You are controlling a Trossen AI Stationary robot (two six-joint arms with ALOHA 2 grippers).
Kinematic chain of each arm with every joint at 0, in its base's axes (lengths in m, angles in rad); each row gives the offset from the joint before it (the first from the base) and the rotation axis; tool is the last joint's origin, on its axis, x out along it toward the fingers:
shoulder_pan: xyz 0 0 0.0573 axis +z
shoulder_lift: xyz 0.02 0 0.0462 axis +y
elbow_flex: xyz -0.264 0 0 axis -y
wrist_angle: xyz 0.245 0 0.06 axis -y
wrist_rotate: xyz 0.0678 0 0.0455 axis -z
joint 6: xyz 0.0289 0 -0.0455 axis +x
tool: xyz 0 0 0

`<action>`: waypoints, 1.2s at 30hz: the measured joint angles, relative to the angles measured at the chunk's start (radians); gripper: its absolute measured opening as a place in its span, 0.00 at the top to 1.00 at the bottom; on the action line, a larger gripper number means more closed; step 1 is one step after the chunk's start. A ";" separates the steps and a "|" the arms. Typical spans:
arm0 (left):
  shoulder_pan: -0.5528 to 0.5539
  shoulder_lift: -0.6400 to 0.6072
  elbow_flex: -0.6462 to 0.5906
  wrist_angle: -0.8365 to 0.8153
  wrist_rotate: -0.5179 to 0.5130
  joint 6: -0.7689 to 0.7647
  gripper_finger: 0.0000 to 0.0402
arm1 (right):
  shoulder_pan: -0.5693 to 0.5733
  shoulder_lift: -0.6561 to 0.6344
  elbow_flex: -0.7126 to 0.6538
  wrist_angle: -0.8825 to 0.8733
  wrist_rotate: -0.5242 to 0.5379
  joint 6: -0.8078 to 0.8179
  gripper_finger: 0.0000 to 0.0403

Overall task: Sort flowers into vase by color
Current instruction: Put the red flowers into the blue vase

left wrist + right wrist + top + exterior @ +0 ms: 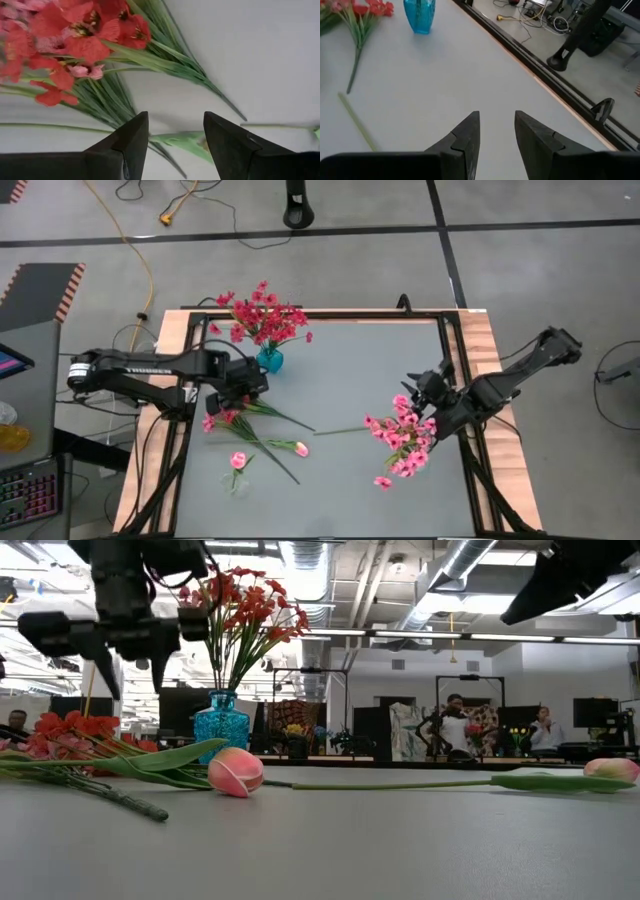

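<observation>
We look out on an open workshop with exposed ceiling ducts, where a few people [455,725] stand far behind the grey table [350,370], whose wooden border sits on a grey floor strewn with cables. From the left side of the table the left arm [130,367] reaches in, and from the right the right arm [520,375] reaches in at an angle. Toward the back left of the table stands a blue vase [270,360] holding a bunch of deep red flowers [262,315]. At the right, a large pink spray [403,438] stands upright, and a tulip lies with its stem pointing to the table's middle. At the left, a loose red sprig [222,420] with long green leaves lies on the table, and near it lies one pale pink tulip bud, while another stands in a clear glass vase. The left hand [175,137] hangs just over the leaves of that red sprig, its fingers apart with nothing between them. The right hand [496,130] sits by the head of the pink spray, its fingers also apart and gripping nothing, with bare table ahead of them.
</observation>
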 joint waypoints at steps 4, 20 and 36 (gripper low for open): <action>0.000 0.000 -0.059 0.051 0.016 -0.040 0.56 | 0.000 0.036 0.000 0.006 0.000 0.000 0.63; 0.000 0.007 -0.216 0.259 -0.038 -0.175 0.56 | 0.000 0.075 0.000 0.011 0.001 0.001 0.63; 0.001 0.007 -0.297 0.328 -0.170 -0.261 0.56 | 0.000 0.075 0.000 0.010 0.002 0.000 0.63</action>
